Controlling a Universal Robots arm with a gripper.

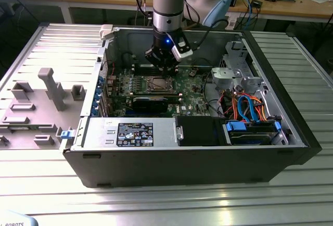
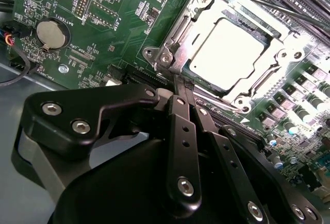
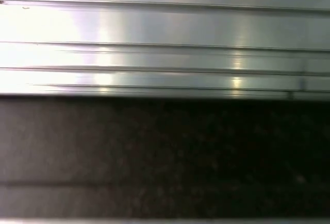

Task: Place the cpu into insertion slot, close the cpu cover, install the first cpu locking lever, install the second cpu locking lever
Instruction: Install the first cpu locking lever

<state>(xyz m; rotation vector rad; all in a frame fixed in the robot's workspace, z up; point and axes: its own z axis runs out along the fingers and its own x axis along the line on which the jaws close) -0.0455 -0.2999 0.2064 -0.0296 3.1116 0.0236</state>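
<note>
exterior view: gripper (image 1: 167, 66) low over green board, just above socket (image 1: 157, 84) | second wrist view: fingers (image 2: 184, 91) pressed together, nothing pinched, tips at cover (image 2: 178, 33) corner; chip (image 2: 227, 49) seated in socket beyond tips | first wrist view: ribbed metal surface (image 3: 165, 44)

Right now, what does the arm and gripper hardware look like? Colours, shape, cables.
The arm is a silver-grey tube with a light blue joint cap; a blue light glows at its wrist, and a black cable runs off beside it. The gripper is matt black: flat linkage bars with silver screw heads, narrowing to slim fingers.
</note>
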